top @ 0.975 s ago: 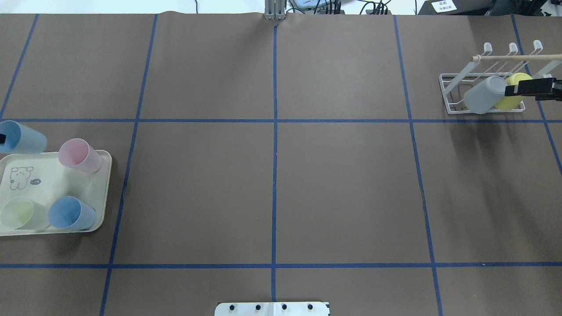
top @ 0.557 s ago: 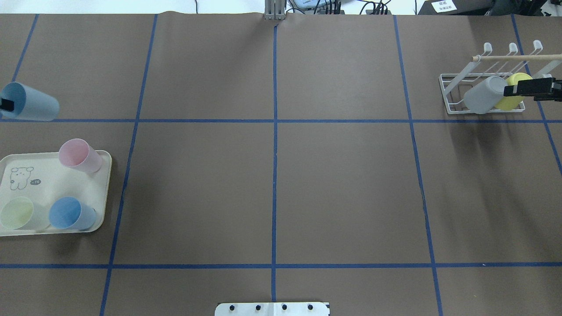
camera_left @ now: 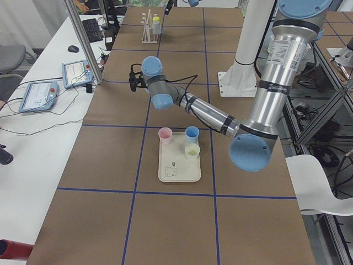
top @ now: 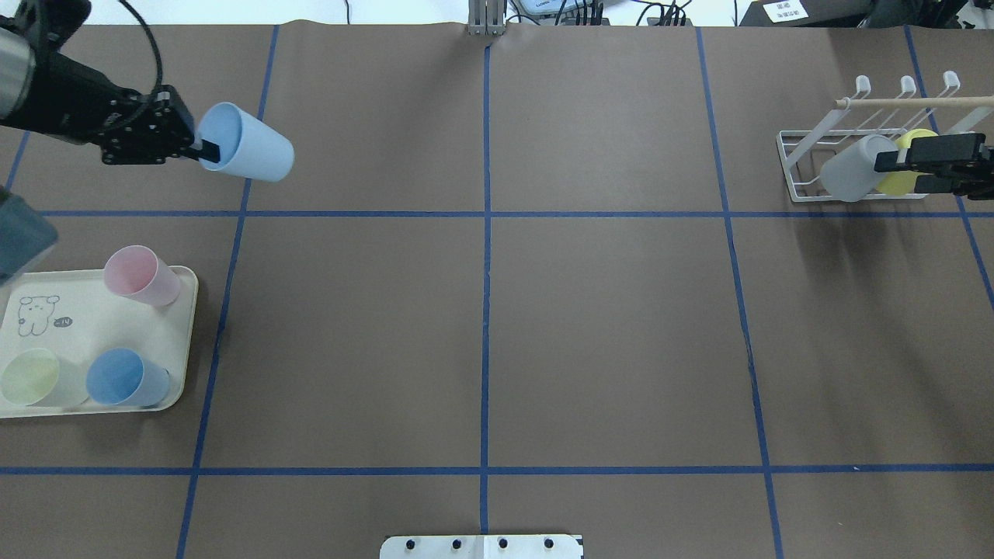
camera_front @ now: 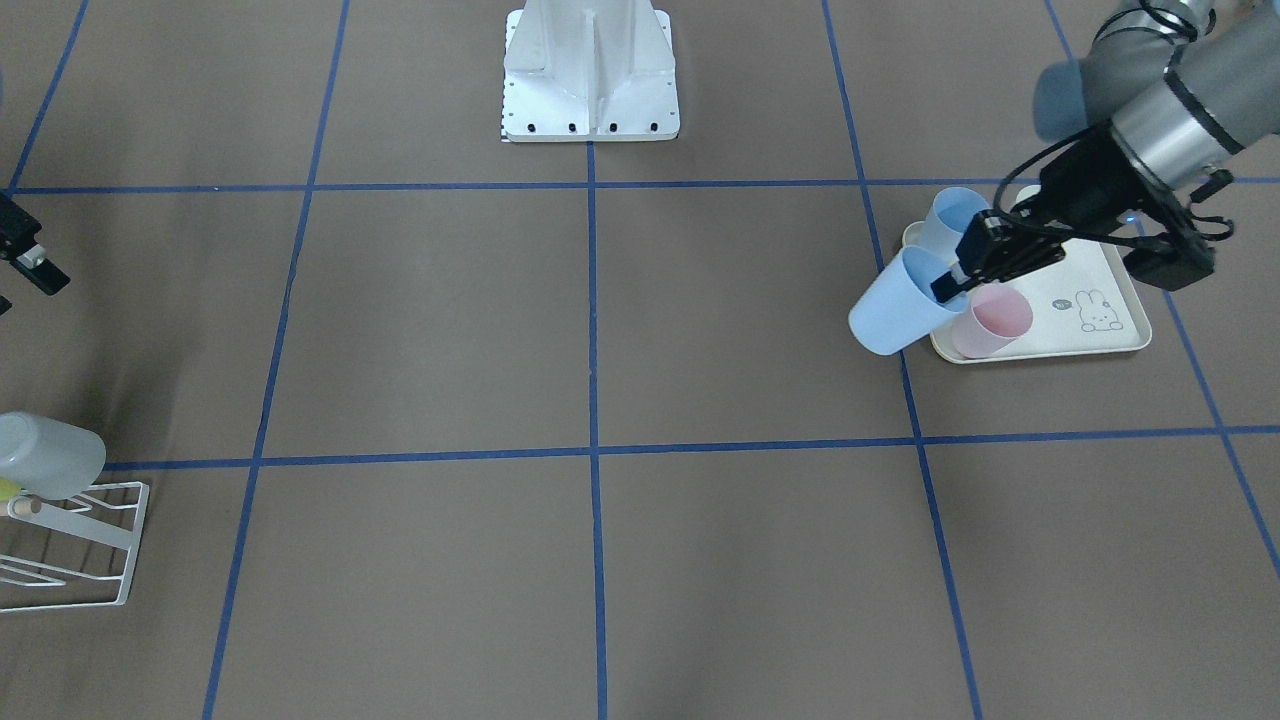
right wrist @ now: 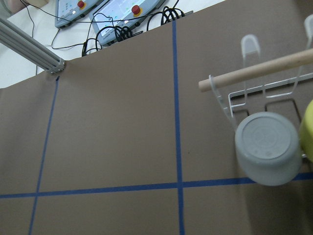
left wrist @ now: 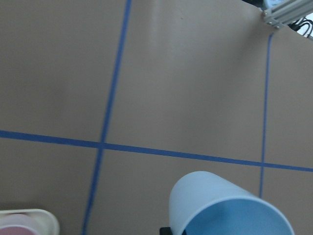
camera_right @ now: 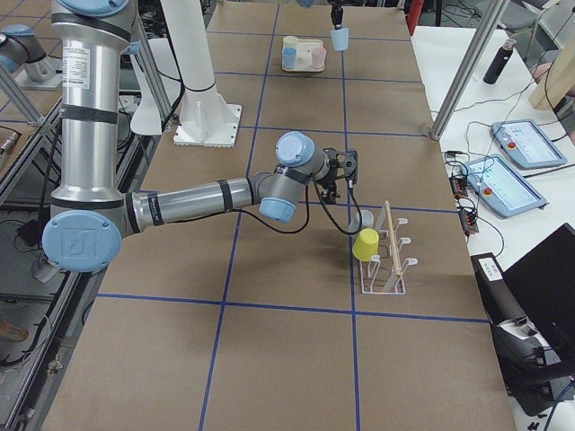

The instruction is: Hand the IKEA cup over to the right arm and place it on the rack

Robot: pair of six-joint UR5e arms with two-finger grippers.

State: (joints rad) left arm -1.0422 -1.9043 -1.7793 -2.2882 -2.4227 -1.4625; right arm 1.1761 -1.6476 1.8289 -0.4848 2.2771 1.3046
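Observation:
My left gripper (top: pixel 207 151) is shut on the rim of a light blue IKEA cup (top: pixel 247 154) and holds it tilted in the air, over the far left of the table. The gripper (camera_front: pixel 947 284) and the cup (camera_front: pixel 898 308) also show in the front view, and the cup fills the bottom of the left wrist view (left wrist: pixel 222 208). The white wire rack (top: pixel 798 149) with a wooden dowel (right wrist: pixel 259 73) stands at the far right. It holds a grey cup (top: pixel 854 167) and a yellow cup (top: pixel 902 185). My right gripper (top: pixel 897 172) is open and empty beside them.
A cream tray (top: pixel 93 326) with a rabbit drawing lies at the left. On it stand a pink cup (top: pixel 140 274), a blue cup (top: pixel 124 378) and a pale green cup (top: pixel 33 378). The robot's base plate (camera_front: pixel 590 75) is at the table's near middle.
My left gripper has carried the light blue cup from the left edge by the tray away from the robot and to the right. The right gripper has shifted slightly left by the rack.

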